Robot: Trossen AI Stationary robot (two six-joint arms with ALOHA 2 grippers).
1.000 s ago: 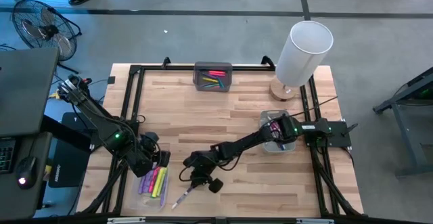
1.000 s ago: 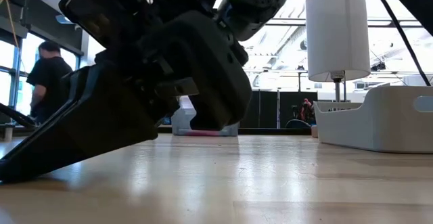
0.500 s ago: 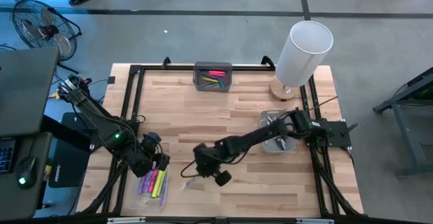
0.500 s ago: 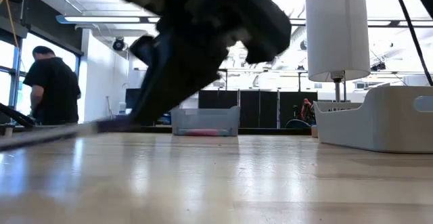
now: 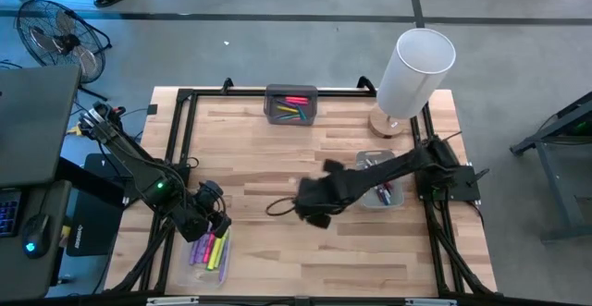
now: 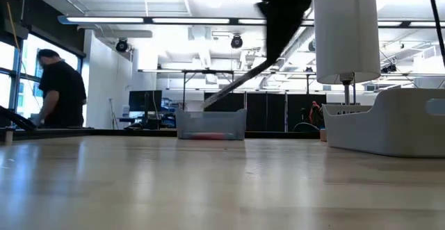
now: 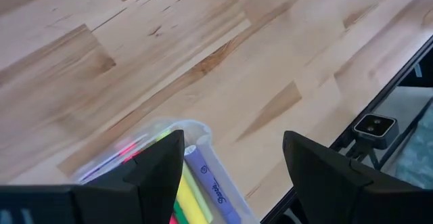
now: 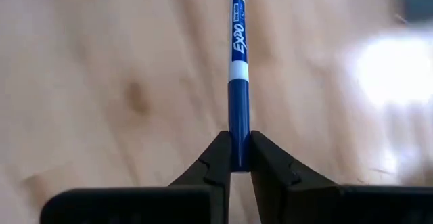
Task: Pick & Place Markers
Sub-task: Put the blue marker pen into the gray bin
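My right gripper hangs over the middle of the table, shut on a thin white marker with a blue end. In the low view the marker slants down from the dark gripper, high above the wood. My left gripper hovers open near the table's left near corner, just above a clear tray. That tray holds pink, yellow, green and purple markers lying flat. The left fingers touch nothing. My right gripper pinches the marker's blue end between its two fingers, and the barrel runs straight on past the fingertips, in line with them. The marker is lifted clear of the table. Its free white end points down and toward the table's left.
A grey tray with pink, yellow and green markers sits at the far edge. A white lamp stands at the far right corner. Another tray with markers lies under the right arm. Bare wood spans the table's middle.
My right gripper has risen from the table near the near edge and swung toward the right and far side. The marker that lay on the wood has gone with it, lifted clear and now slanting in the air. The left gripper has turned a little in place.
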